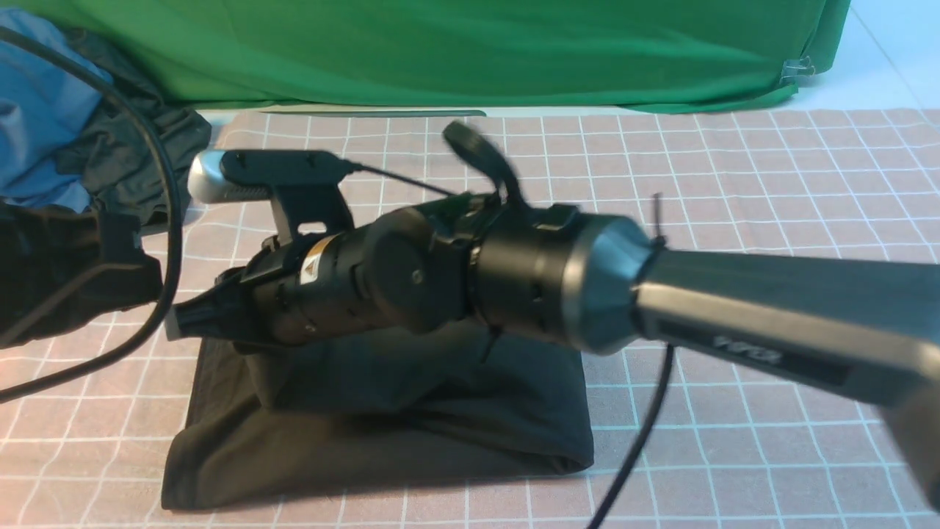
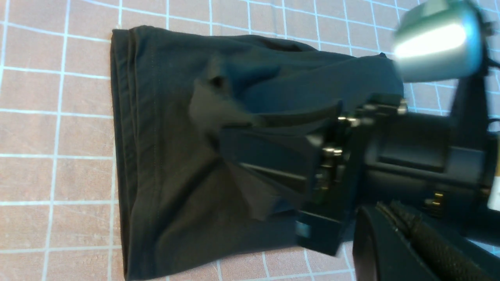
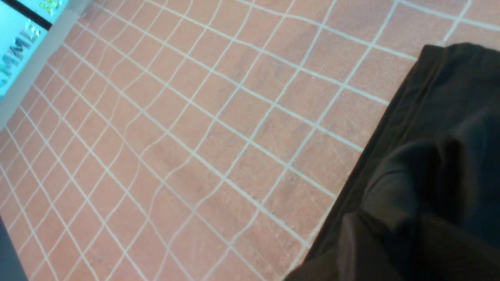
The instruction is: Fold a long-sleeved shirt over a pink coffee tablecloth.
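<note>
The black long-sleeved shirt (image 1: 382,419) lies folded into a compact rectangle on the pink coffee tablecloth (image 1: 734,184). My right arm reaches across it from the right, and its gripper (image 1: 180,319) is low over the shirt's left end. In the left wrist view the right gripper (image 2: 224,136) is blurred among raised flaps of the shirt (image 2: 164,156). Whether it grips the cloth does not show. The right wrist view shows bunched shirt fabric (image 3: 449,136) beside bare tablecloth (image 3: 195,136). My left gripper (image 2: 386,207) is shut and empty, just off the shirt's left side.
A plain green cloth (image 1: 440,51) hangs along the back. A blue garment (image 1: 37,110) bunched with a dark one (image 1: 132,139) lies at the back left. A black cable (image 1: 170,220) loops at the left, and another (image 1: 639,441) hangs under the right arm.
</note>
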{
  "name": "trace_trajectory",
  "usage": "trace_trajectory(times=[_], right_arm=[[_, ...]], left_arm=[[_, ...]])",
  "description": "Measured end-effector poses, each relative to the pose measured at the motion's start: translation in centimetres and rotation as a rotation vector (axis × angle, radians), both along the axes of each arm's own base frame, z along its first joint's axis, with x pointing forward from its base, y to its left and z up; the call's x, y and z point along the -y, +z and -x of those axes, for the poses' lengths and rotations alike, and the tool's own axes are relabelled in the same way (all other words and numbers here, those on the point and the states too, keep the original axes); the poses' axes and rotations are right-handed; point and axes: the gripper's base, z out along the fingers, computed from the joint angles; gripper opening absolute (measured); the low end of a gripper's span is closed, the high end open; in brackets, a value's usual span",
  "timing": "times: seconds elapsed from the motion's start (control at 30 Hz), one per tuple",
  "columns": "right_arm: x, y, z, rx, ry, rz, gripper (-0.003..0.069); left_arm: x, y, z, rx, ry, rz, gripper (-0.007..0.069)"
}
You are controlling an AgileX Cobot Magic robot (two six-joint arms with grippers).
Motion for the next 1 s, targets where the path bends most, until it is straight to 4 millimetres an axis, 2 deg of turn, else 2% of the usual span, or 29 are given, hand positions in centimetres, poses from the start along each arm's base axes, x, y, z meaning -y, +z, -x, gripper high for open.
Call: trace_trajectory(times=[0.03,0.07,0.13,0.2,0.27,0.37,0.43,0.47,0.5,0.57,0.6,0.67,0.77,0.87,1.0], right_arm=[[-0.1,-0.2,-0.1,-0.005,-0.006,-0.004,0.0309],[-0.1,-0.2,-0.1,-0.006,-0.006,-0.003,0.0316],[-0.1,-0.4,0.0,-0.003,0.008,0.012,0.0386],[0.1,-0.1,0.1,0.015,0.053,0.048,0.0414],[0.8,0.9,0.2,0.032,0.131,0.114,0.0407],[3.0,3.6,-0.2,0.06,0.23,0.219,0.0304],[6.0,6.0,-1.0,0.07,0.269,0.33,0.0162],[6.2,6.2,-0.9,0.072,0.276,0.34,0.0162],[8.5,7.8,-1.4,0.08,0.275,0.401,0.0076],[10.4,8.9,-1.8,0.077,0.265,0.453,0.005],[12.6,10.0,-1.9,0.06,0.257,0.517,0.004],[15.1,11.4,-1.9,0.041,0.243,0.569,0.0038],[18.3,12.9,-1.7,0.03,0.202,0.6,0.0038],[19.9,13.7,-0.5,0.028,0.186,0.604,0.0038],[21.4,13.4,1.7,0.002,0.195,0.614,0.0038]], left_arm=[[0.0,0.0,0.0,-0.001,0.0,0.0,0.0013],[0.0,0.0,0.0,-0.001,0.0,0.0,0.0013],[0.0,0.0,0.0,-0.003,-0.001,0.0,0.0013],[0.0,-0.1,0.1,-0.008,-0.002,-0.001,0.0013],[0.0,-0.1,0.1,-0.014,-0.004,-0.002,0.0013],[0.0,-0.2,0.2,-0.026,-0.007,-0.004,0.0013],[0.1,-0.2,0.2,-0.034,-0.01,0.005,0.0013],[0.1,-0.2,0.2,-0.035,-0.011,0.007,0.0013],[0.2,-0.2,0.1,-0.042,-0.015,0.023,0.0013],[0.4,-0.4,-0.1,-0.058,-0.019,0.039,0.0013],[0.5,-0.7,-0.4,-0.085,-0.022,0.044,0.0013],[0.6,-1.4,-1.2,-0.136,-0.018,0.046,0.0013],[0.6,-3.2,-3.5,-0.236,0.011,0.02,0.0013],[0.4,-5.0,-5.7,-0.296,0.044,-0.018,0.0013],[0.2,-7.3,-8.7,-0.32,0.097,-0.04,0.0013]])
